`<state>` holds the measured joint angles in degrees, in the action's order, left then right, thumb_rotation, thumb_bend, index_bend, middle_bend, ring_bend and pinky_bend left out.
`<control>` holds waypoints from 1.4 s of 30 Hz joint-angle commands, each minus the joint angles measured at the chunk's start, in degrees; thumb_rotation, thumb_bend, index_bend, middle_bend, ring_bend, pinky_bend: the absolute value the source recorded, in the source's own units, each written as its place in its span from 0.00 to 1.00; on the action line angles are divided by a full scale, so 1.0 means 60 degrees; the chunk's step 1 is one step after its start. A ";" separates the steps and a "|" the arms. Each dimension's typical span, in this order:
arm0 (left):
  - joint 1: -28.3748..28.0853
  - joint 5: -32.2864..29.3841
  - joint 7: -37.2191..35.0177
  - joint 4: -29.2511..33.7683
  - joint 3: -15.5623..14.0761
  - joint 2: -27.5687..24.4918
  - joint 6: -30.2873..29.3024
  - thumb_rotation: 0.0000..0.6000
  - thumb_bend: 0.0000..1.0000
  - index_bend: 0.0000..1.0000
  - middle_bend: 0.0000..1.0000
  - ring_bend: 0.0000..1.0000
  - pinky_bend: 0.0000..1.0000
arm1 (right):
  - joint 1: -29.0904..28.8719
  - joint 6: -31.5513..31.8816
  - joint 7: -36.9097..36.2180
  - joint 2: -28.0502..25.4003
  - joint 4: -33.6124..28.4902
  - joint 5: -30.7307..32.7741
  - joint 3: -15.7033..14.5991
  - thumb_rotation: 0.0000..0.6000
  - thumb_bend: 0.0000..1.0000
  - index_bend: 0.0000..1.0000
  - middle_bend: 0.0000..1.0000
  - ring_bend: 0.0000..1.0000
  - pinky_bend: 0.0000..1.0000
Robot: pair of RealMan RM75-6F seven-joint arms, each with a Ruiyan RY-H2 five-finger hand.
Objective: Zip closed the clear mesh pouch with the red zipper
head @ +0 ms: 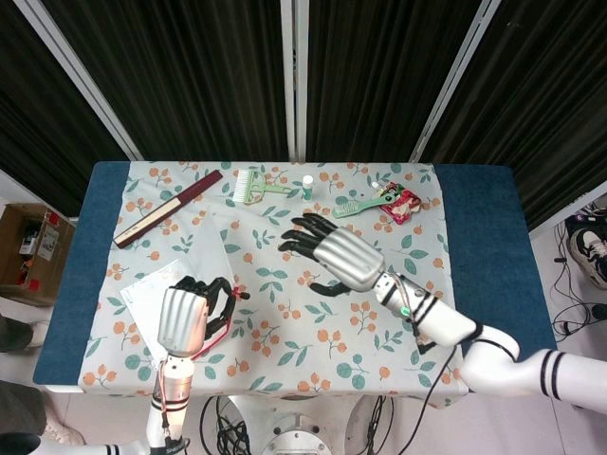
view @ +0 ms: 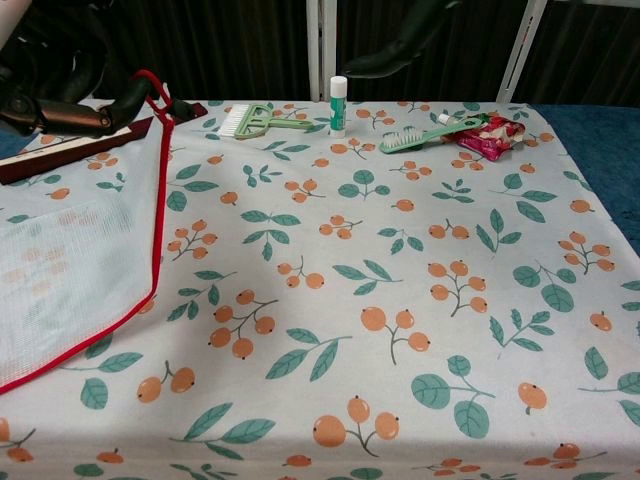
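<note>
The clear mesh pouch [view: 70, 260] hangs by its top corner over the table's left side, and its lower part lies on the cloth. Its red zipper [view: 157, 200] runs down the right edge, then along the bottom. My left hand [head: 185, 318] grips that raised corner with curled fingers [view: 60, 105], and in the head view it covers part of the pouch [head: 140, 292]. My right hand [head: 337, 256] hovers open over the middle of the table with its fingers spread, well apart from the pouch. In the chest view only its dark fingers [view: 400, 40] show, at the top.
Along the far edge lie a dark red folded fan [head: 166, 209], a green brush [head: 256, 185], a white glue stick [head: 307, 182], a green toothbrush [head: 353, 206] and a red snack packet [head: 400, 202]. A cardboard box [head: 28, 251] stands on the floor at the left.
</note>
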<state>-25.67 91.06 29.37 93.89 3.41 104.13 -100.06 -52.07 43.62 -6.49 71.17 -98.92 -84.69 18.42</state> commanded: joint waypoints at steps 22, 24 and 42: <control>0.0901 0.0576 -0.0487 0.0542 0.0124 -0.0568 0.0440 1.00 0.42 0.74 0.88 0.85 0.69 | -0.2882 -0.1524 -0.1852 0.3401 0.3494 0.0451 0.0012 1.00 0.22 0.34 0.16 0.00 0.04; 0.0952 0.0583 -0.0532 0.0546 0.0168 -0.0579 0.0471 1.00 0.43 0.74 0.88 0.85 0.69 | -0.2942 -0.1478 -0.2061 0.3484 0.3603 0.0319 -0.0092 1.00 0.22 0.34 0.16 0.00 0.04; 0.1376 0.0654 -0.0811 0.0570 0.0454 -0.0609 0.0546 1.00 0.43 0.74 0.88 0.85 0.69 | -0.3208 -0.0983 -0.3151 0.3916 0.4198 0.0170 -0.0354 1.00 0.31 0.61 0.26 0.03 0.05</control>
<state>-17.50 95.06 24.59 97.30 6.08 100.48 -96.81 -71.19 37.52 -25.21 94.37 -74.03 -83.93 16.19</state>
